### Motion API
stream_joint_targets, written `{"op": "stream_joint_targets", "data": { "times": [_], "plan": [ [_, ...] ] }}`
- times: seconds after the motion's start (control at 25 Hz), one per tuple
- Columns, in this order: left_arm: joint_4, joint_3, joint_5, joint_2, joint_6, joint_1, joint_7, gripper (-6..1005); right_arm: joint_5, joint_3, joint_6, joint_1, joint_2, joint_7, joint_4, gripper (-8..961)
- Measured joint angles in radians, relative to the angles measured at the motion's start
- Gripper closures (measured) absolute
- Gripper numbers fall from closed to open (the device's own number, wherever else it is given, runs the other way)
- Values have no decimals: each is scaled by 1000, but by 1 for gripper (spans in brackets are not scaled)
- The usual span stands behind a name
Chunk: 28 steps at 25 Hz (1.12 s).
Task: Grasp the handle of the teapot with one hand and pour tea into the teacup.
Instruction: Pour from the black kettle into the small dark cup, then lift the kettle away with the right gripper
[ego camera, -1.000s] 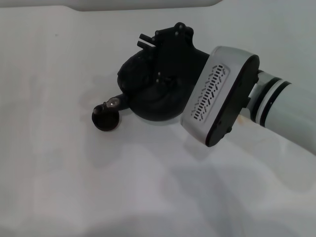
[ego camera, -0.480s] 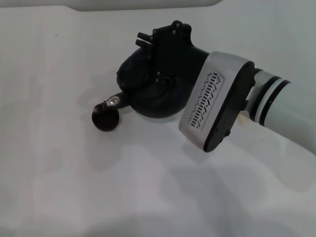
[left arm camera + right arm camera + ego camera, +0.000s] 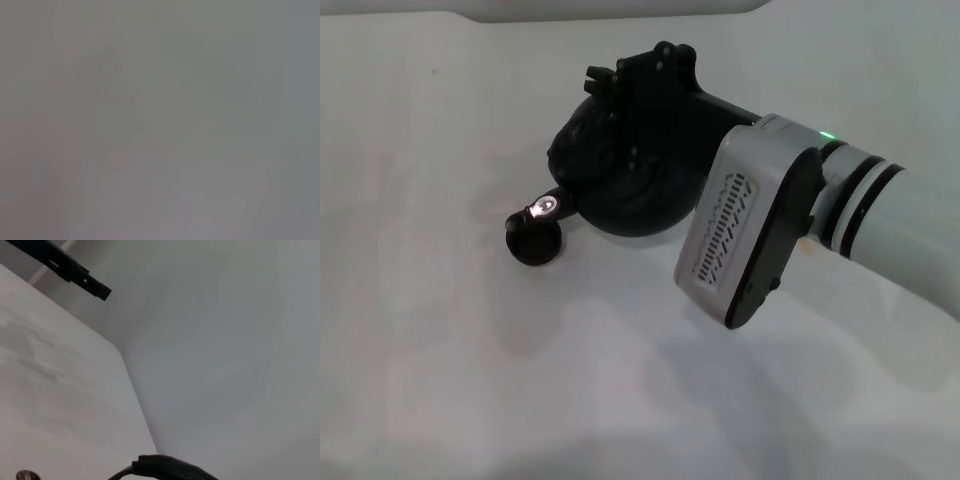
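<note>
Head view: right gripper (image 3: 638, 95) sits on top of the teapot (image 3: 620, 190), apparently clamped on the handle, which it hides. Teapot tilts toward the teacup (image 3: 534, 241); silvery-capped spout (image 3: 546, 207) just over the cup's rim. Teacup on the white table (image 3: 440, 340), teapot held above the table. Left wrist view: blank grey, left gripper unseen. Right wrist view: table, wall, a dark curved edge.

White table (image 3: 440, 380); teacup (image 3: 534, 242) resting on it
</note>
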Motion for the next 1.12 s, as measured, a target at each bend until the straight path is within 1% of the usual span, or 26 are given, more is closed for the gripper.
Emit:
{"op": "stream_joint_targets", "data": {
  "times": [0.8, 1.12],
  "plan": [
    [0, 0, 0, 1, 0, 2, 0, 107, -8, -25, 6, 3, 5, -147, -19, 910],
    [0, 0, 0, 0, 0, 1, 0, 108, -12, -6, -5, 8, 5, -162, -14, 911]
  ]
}}
